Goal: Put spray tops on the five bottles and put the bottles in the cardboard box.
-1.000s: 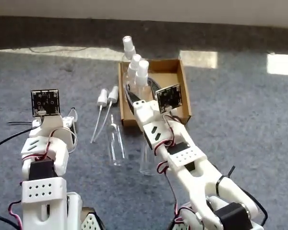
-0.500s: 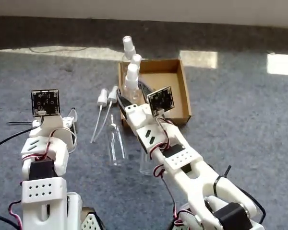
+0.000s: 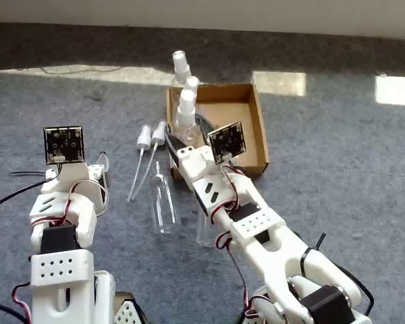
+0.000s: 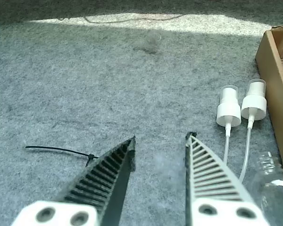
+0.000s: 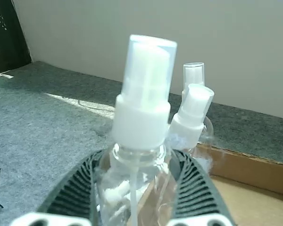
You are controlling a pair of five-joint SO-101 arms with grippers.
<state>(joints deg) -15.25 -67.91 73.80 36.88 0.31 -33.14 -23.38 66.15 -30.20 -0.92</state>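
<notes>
you work over a rough grey carpet-like cloth (image 4: 85, 84), matt, with a fibrous nap. the brown cardboard box (image 3: 259, 128) is matt paperboard. the clear glossy plastic bottle (image 5: 115, 188) bears a smooth white plastic spray top (image 5: 144, 113) under a translucent cap. on the left gripper (image 4: 161, 137) and right gripper (image 5: 139, 155) you find matt white plastic bodies and black ribbed finger faces. the thin black cable tie (image 4: 56, 149) looks like smooth plastic.

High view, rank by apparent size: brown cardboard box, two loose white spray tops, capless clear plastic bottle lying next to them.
1. Brown cardboard box.
2. Capless clear plastic bottle.
3. Two loose white spray tops: alike, not ranked against each other.
</notes>
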